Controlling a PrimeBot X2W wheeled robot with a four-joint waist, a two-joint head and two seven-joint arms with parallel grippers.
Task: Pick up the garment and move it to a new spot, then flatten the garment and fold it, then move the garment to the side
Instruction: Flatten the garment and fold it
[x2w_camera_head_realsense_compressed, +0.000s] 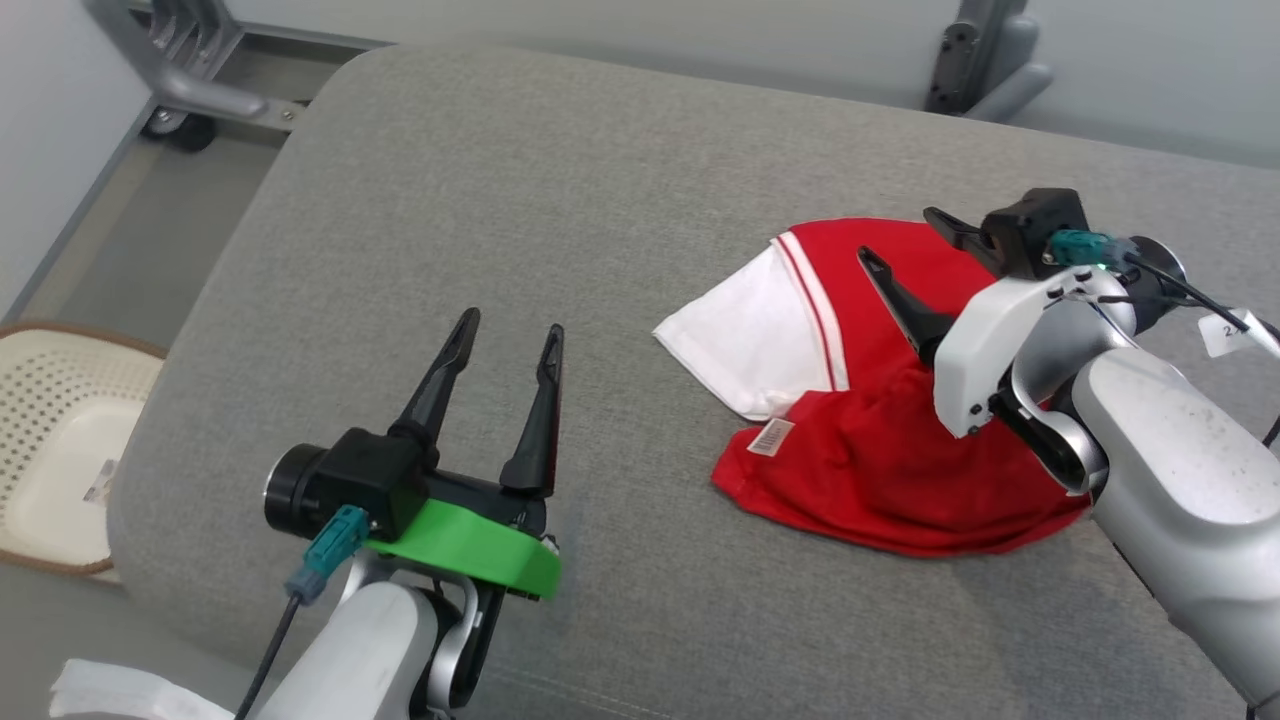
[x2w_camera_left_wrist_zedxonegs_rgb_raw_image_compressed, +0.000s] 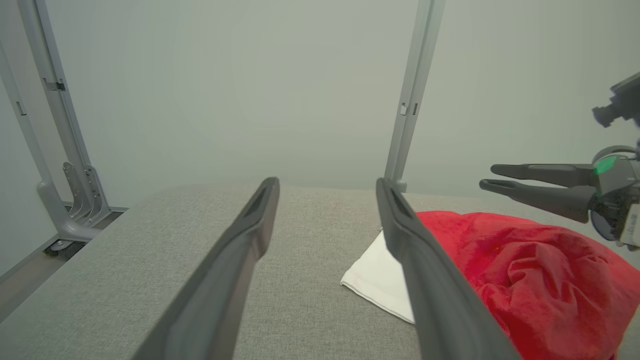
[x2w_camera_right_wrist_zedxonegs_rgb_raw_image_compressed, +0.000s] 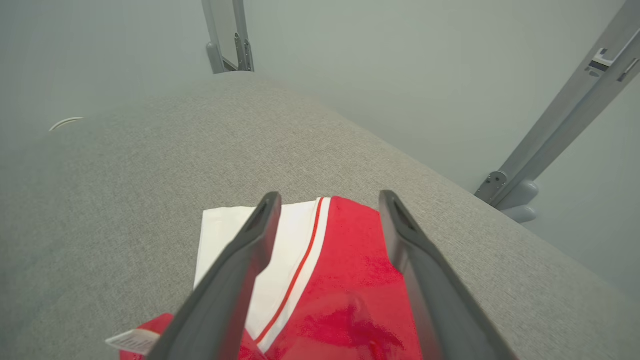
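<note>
Crumpled red-and-white fabric garment (x2w_camera_head_realsense_compressed: 880, 450) lay on grey padded bench (x2w_camera_head_realsense_compressed: 560, 180). Right claw (x2w_camera_head_realsense_compressed: 897, 233) hovered over it, spread apart; left claw (x2w_camera_head_realsense_compressed: 512, 322) spread too (over bare cushion). Likely pick-up step: next, lower and pinch a fold.

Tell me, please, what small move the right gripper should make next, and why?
Probably lower the right gripper onto the garment and close: it hangs open over the crumpled red cloth, gripping nothing, while the left gripper sits open, away over the grey cushion.
</note>
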